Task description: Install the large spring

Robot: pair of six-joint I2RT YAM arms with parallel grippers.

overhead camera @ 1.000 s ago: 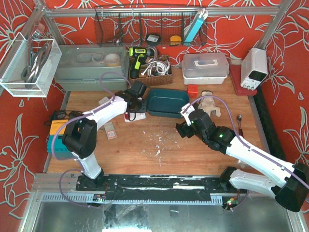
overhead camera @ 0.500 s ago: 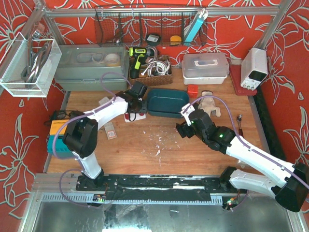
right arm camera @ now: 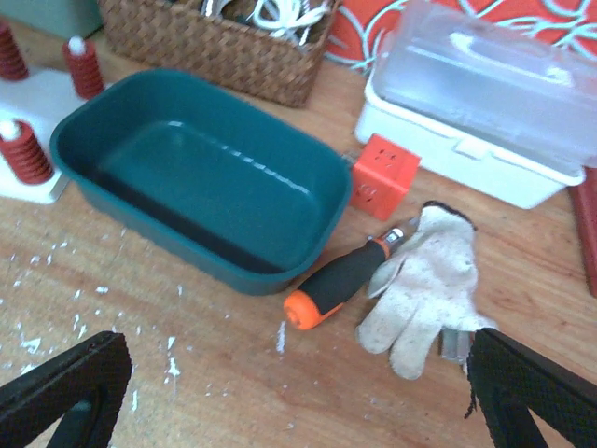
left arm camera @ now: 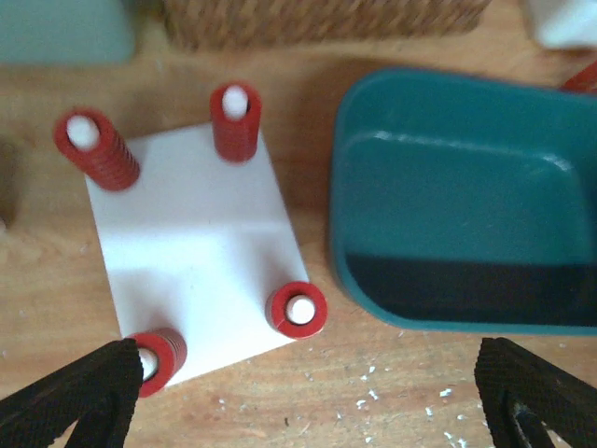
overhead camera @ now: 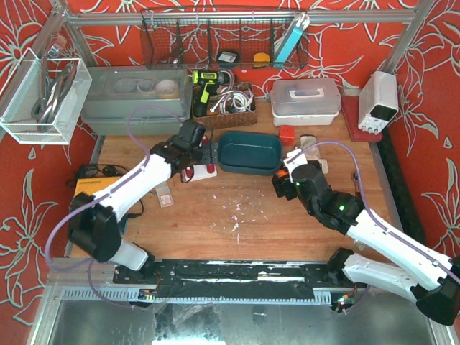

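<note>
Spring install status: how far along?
Done: all four posts on the white base carry red springs. In hand: nothing; left pincer hangs open over the base, right pincer open and empty by the tub. Left: probably only a seating check, which I cannot judge here.

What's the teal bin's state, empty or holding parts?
Empty. The right wrist view shows the teal bin with a bare floor; four red springs sit on posts of the white plate beside it.

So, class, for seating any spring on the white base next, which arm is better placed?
Left, probably. The left gripper hangs open directly above the white base and its four red springs. The right gripper, also open, sits beyond the teal bin, beside the screwdriver and glove.
</note>
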